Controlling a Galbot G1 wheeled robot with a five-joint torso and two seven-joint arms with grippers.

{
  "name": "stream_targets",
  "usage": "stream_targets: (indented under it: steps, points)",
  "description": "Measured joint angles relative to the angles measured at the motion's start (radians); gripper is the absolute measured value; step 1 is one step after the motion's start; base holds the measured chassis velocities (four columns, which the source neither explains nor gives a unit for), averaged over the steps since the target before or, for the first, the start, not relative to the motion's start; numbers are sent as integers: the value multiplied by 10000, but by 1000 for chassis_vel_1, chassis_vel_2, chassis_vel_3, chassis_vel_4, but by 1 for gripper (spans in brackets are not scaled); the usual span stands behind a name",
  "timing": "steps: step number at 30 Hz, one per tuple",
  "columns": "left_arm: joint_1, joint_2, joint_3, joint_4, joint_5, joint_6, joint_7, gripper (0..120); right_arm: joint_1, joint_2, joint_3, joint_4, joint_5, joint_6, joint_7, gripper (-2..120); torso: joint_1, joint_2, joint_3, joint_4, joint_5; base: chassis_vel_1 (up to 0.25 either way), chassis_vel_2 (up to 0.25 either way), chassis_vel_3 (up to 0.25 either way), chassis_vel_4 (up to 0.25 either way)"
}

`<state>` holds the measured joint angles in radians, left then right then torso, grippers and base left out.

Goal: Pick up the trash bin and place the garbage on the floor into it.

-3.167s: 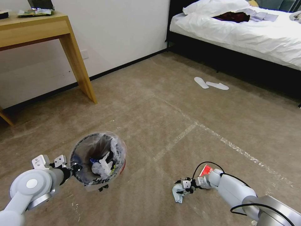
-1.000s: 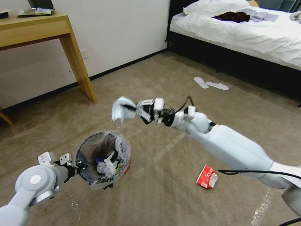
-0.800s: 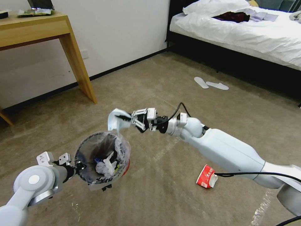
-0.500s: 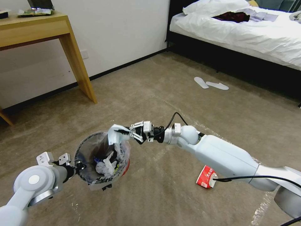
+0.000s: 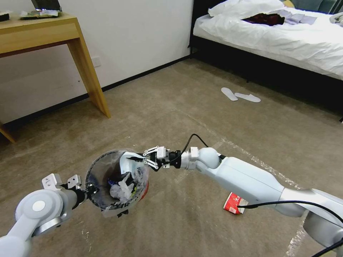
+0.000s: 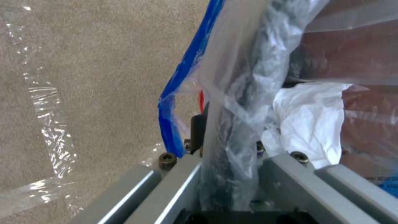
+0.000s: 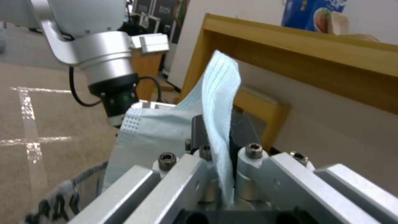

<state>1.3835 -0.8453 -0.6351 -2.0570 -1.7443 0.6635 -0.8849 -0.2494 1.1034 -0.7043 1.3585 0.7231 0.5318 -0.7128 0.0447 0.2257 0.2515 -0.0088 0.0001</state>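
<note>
Right pincer [image 5: 137, 159]: we see it clamped on a pale blue pleated face mask [image 5: 127, 163]; in the right wrist view the fingers [image 7: 242, 130] pinch the mask's fold [image 7: 217, 102], sheet sticking up past them.
Mask position: we put it over the far rim of the small round bin with dark inside, red lower body and crinkly clear bag liner [image 5: 118, 182], partly inside the opening.
Left pincer [image 5: 89, 189]: closed on the bin's near rim, carrying the bin clear of the carpet; in the left wrist view the rim and clear liner [image 6: 236, 102] are squeezed between its fingers.
Bin contents: crumpled white tissue [image 5: 119, 191] lies inside, also seen close in the left wrist view [image 6: 311, 118].
Floor: beige-brown short-pile carpet with shiny clear tape lines [image 5: 200, 117].
Garbage on the carpet: red-and-white crushed paper cup [image 5: 233, 207], lying just beside the right arm, well apart from the bin.
Surroundings: light wooden desk [image 5: 43, 32] by the wall.
</note>
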Motion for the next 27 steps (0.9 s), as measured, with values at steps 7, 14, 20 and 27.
stream_targets:
  steps: [7, 14, 20, 27]
  points:
    - [-3, -20, -16, 26, 16, 3, -1, 0, 220, 474, -411, -114, -1, -3, 43, 0, 0, 0, 0, 0, -1, 0, 0, 0, 0]
    - [11, -23, -30, 17, 17, 7, 3, 0, 280, 847, -638, -441, -39, 84, 93, 0, 0, -1, 0, -1, 0, 0, 0, 0, 0]
    - [57, -14, -61, -37, 16, 12, 7, 0, 359, 1185, -731, -1042, -309, 378, 235, 4, 0, 0, 0, 0, 1, 0, 0, 0, 0]
    - [70, -13, -67, -64, 14, 14, 7, 0, 378, 1281, -669, -1498, -675, 479, 313, 28, 0, 0, 0, -1, 0, 0, 0, 0, 0]
